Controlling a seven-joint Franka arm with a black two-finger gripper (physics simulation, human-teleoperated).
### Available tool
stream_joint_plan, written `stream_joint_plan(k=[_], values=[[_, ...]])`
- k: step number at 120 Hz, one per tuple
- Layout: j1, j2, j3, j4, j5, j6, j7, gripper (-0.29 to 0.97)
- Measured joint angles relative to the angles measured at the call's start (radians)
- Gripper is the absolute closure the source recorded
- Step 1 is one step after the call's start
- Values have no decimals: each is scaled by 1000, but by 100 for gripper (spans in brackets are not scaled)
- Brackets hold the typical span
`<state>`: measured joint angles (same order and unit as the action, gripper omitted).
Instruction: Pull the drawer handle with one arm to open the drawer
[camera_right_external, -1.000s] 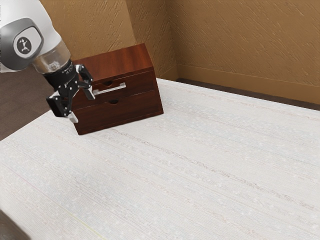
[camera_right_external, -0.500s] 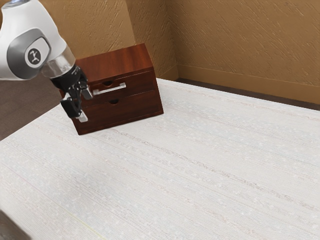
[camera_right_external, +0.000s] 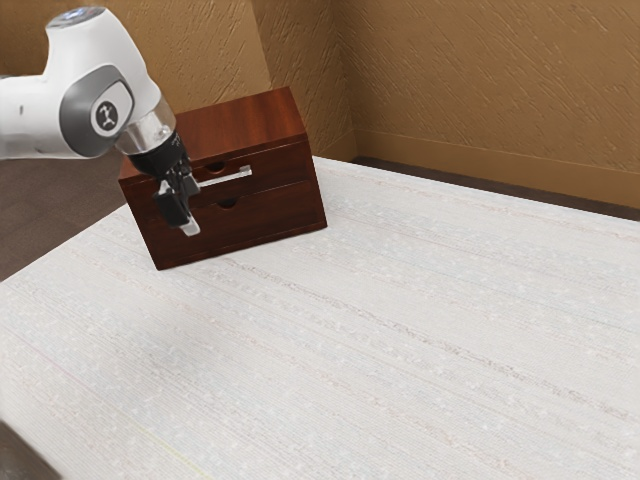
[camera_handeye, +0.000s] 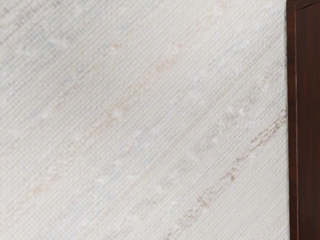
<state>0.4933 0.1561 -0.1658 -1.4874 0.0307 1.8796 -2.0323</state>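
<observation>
A dark wooden cabinet (camera_right_external: 240, 125) with two drawers stands at the table's far corner in the exterior view. The upper drawer (camera_right_external: 275, 165) carries a silver bar handle (camera_right_external: 225, 178) and sits flush with the lower drawer (camera_right_external: 265, 215). My gripper (camera_right_external: 185, 222) hangs in front of the cabinet, just off the handle's end toward the exterior view's left. Its fingers point down at the table, stand open and hold nothing. In the wrist view a strip of the cabinet (camera_handeye: 303, 125) runs beside the pale tabletop (camera_handeye: 140, 125).
The white table (camera_right_external: 400, 330) stretches wide toward the exterior view's right and front. Brown walls meet in a corner just behind the cabinet. The table's edge runs close by the cabinet on the exterior view's left.
My hand has moved toward the exterior view's right and turned, from beside the cabinet's corner to in front of the drawers near the handle's end. The drawers have not moved.
</observation>
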Motion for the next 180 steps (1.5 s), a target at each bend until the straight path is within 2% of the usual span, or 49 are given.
stream_joint_plan(k=[47,112,180], values=[[-1,151,1,172,39,23,-28,0],[5,299,8,333,61,48,-16,0],[10,340,9,347,85,108,63,0]])
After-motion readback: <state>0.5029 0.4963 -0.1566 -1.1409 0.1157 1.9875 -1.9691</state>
